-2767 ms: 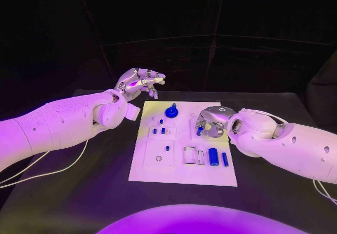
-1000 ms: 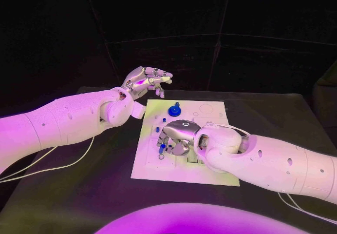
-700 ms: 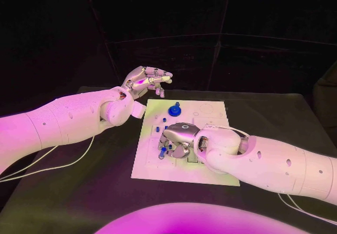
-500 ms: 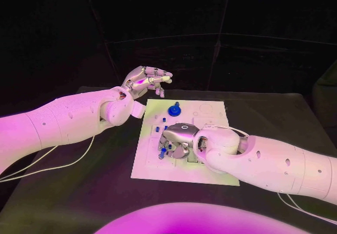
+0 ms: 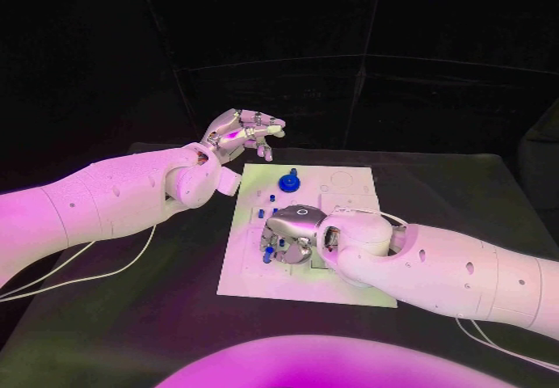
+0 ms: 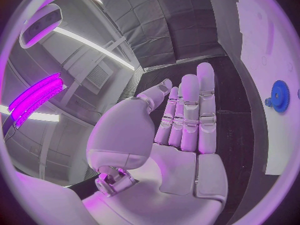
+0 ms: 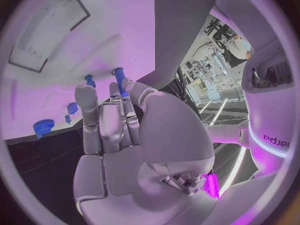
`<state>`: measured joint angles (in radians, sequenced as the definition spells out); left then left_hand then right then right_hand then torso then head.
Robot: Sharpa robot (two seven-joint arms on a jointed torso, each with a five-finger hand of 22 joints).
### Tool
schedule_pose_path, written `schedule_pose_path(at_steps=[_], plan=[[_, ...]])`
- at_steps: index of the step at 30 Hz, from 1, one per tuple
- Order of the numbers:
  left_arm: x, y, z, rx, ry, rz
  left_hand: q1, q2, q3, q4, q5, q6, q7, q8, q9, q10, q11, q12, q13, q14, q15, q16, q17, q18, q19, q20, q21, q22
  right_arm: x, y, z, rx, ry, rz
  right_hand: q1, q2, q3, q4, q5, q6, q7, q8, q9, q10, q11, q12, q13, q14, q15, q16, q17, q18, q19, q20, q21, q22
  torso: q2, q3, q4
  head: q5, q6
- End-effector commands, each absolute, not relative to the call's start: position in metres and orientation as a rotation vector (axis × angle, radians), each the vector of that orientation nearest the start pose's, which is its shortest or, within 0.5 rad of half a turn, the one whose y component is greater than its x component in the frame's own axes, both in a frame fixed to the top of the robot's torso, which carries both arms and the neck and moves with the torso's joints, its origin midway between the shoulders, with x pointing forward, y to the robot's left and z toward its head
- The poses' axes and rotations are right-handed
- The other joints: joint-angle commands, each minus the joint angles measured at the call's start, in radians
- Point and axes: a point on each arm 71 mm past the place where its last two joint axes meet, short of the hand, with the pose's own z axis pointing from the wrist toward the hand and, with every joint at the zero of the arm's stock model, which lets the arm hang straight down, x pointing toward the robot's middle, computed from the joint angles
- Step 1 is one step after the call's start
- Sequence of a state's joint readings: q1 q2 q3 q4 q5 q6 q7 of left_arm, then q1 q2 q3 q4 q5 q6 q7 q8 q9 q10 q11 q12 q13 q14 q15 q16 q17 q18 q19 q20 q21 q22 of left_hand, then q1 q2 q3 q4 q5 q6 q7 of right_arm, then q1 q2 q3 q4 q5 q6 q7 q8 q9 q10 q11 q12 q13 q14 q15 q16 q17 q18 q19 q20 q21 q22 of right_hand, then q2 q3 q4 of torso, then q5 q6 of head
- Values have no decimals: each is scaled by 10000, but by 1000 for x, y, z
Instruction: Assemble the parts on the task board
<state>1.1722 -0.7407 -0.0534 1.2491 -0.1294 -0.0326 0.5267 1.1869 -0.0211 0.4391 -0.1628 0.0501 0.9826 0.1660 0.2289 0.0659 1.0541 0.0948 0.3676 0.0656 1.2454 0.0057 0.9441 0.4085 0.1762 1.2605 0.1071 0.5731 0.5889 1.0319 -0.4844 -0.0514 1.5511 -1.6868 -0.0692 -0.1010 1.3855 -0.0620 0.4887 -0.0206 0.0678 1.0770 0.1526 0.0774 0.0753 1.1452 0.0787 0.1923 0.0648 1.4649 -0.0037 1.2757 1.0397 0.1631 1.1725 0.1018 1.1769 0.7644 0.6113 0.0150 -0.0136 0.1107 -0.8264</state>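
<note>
Hovering low over the middle of the task board [image 5: 305, 279], the right hand [image 5: 292, 234] pinches a small blue peg [image 7: 119, 78] at its fingertips. Blue gear [image 5: 290, 183] sits near the board's far edge. Left hand [image 5: 245, 133] hangs past the far-left corner, fingers loosely curled, holding nothing.

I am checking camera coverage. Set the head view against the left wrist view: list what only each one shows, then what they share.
Only the head view: the right hand low over the task board's middle, a blue peg at its fingers, and small blue parts standing on the board.

Only the left wrist view: the left hand's bare palm, fingers extended, holding nothing.

Both: the blue gear at the board's far end, and the left hand.
</note>
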Motion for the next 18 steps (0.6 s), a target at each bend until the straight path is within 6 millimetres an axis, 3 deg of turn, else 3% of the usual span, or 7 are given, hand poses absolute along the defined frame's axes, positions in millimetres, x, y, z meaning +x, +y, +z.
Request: schedule_pose_path(at_steps=[1,11,18], plan=[[523,224,-201,-8948,14326,-16927,36,35,-6,-70,-9,6,62,-68,1,-22,13,-28,5,-60,24,-35,-9,60,61,-18,-36,-8,395,-7,-254,-6784,18276,9309,-93,22,27,19,49,57,38,60,7,18,61,-56,-8,214,29,-13,-16,-157,-34,18,-47,-15,4,12,1,6,-6],[523,224,-201,-8954,14344,-16928,36,35,-6,-70,-9,6,62,-68,1,-22,13,-28,5,-60,24,-35,-9,60,61,-18,-36,-8,396,-6,-260,-7079,18545,8620,-125,-5,15,19,63,37,44,41,1,11,68,-80,-8,198,33,-47,-84,-145,-74,23,-81,-79,5,7,0,10,-31],[523,224,-201,-8961,14359,-16924,36,35,-6,-70,-9,6,62,-68,1,-22,13,-28,5,-60,24,-35,-9,60,61,-18,-36,-8,394,-4,-262,-7201,18525,8667,-432,-258,-152,106,197,-236,151,-120,-58,-298,183,-340,-29,145,125,-128,-241,-122,-213,88,-203,-269,-2,2,-1,11,-39]])
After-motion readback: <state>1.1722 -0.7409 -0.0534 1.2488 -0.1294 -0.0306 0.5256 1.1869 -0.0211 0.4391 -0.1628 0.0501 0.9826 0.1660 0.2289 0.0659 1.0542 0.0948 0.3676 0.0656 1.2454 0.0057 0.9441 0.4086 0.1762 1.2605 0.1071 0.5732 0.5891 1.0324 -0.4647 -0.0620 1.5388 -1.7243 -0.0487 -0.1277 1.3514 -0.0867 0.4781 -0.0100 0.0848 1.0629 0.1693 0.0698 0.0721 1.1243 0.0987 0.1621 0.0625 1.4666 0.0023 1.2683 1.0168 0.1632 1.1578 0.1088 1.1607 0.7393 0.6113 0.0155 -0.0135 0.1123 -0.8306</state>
